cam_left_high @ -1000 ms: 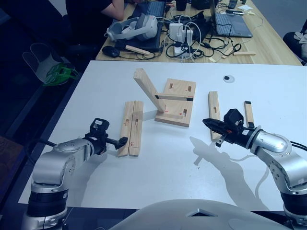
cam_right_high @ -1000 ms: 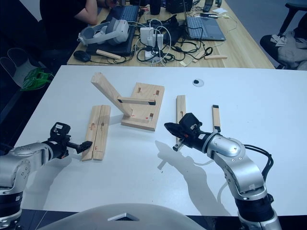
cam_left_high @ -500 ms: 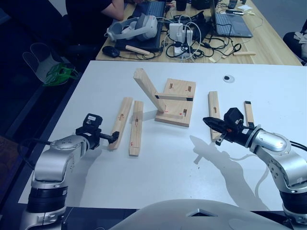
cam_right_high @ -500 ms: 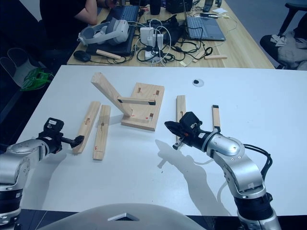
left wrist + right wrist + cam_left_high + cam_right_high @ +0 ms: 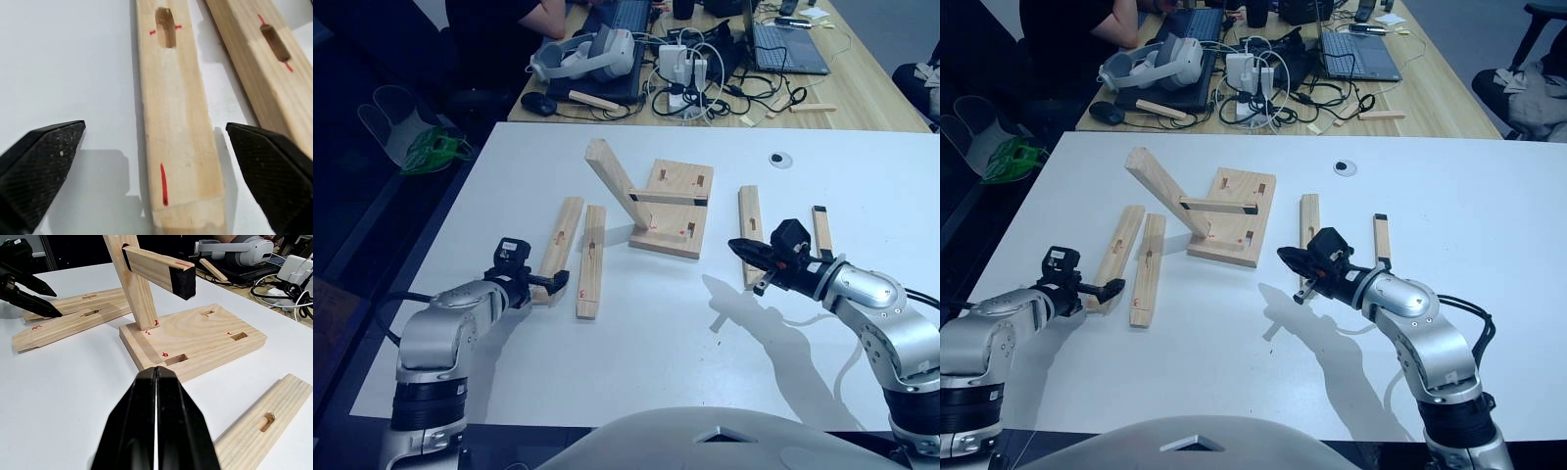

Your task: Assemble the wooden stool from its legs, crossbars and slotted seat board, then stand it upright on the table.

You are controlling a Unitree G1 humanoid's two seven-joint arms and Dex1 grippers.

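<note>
- Assembly looks early to us: the pale slotted wooden seat board (image 5: 677, 211) lies flat mid-table. One leaning wooden leg (image 5: 612, 176) is seated at its near-left corner, and a black-tipped crossbar (image 5: 671, 198) juts rightward from that leg.
- Left of the board lie a loose slotted leg (image 5: 590, 259) and, just beside it, the leftmost loose leg (image 5: 558, 250). We judge that picking up the latter is the step in hand.
- Our left gripper (image 5: 154, 134) gapes wide, straddling that leg's near end and holding nothing. Next it should close squarely.
- Our right gripper (image 5: 155, 377) is pinched closed and empty, right of the board.
</note>
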